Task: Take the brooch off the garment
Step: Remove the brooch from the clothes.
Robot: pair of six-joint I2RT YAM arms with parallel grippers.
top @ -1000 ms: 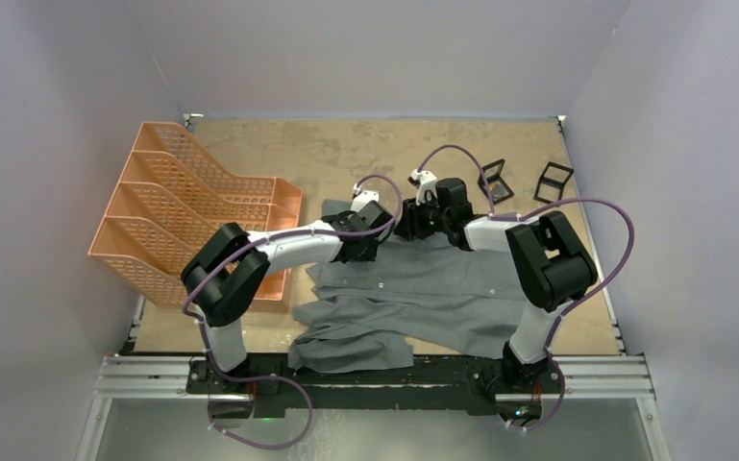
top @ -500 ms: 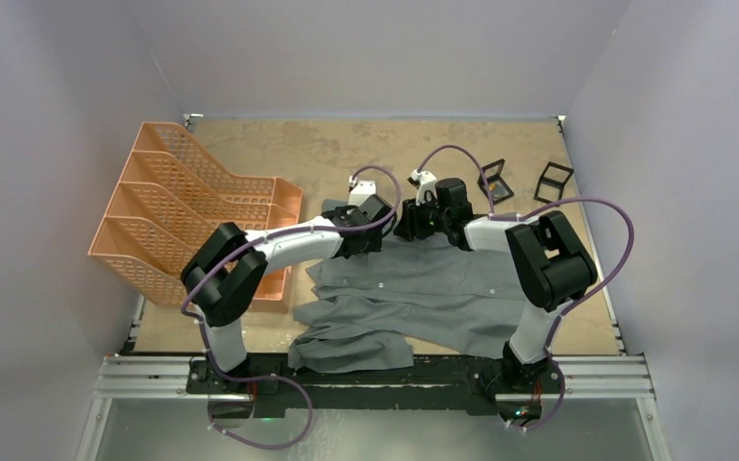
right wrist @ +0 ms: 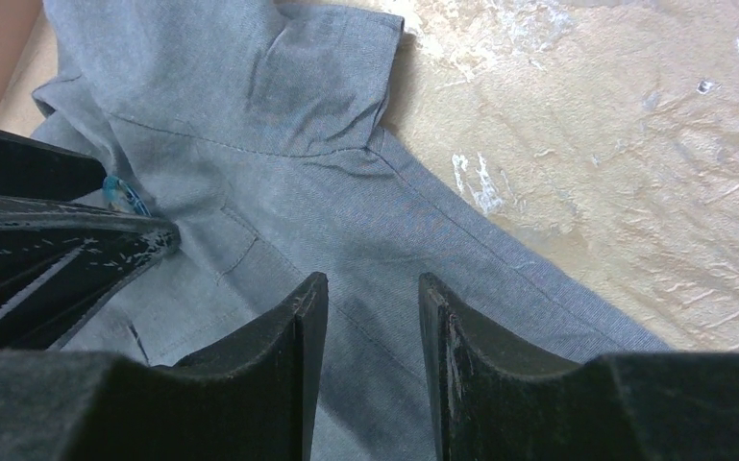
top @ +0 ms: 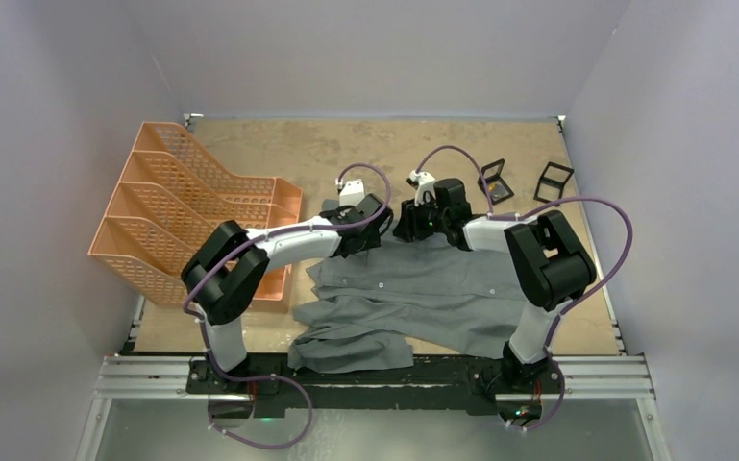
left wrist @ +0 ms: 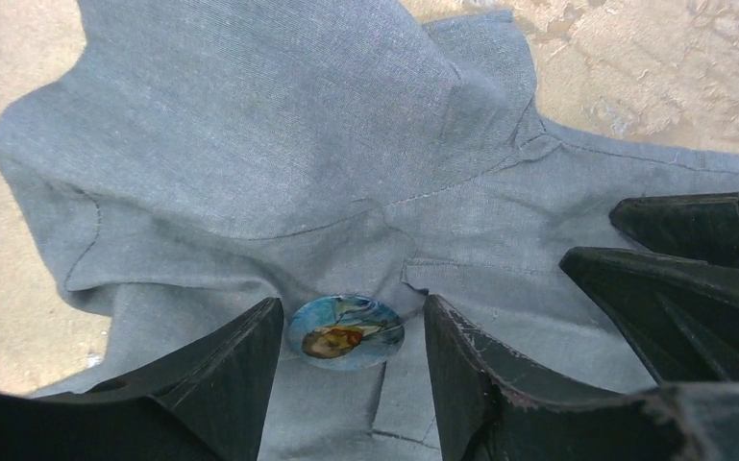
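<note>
While my left end effector (left wrist: 353,309) straddles the round brooch (left wrist: 346,331) below the grey shirt's (left wrist: 250,144) far collar, jaws apart, I judge the grasp is next: close, then pull. The right end effector (right wrist: 370,288), also apart, sits on the cloth just right.

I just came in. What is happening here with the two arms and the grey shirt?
Two robot arms work at the collar end of a grey shirt that lies on the table. The left gripper has its jaws open on either side of a round blue-and-orange brooch pinned to the cloth, and it is not yet gripping it. The right gripper, also open, is low over the fabric just beside. The brooch is not yet off the shirt.
</note>
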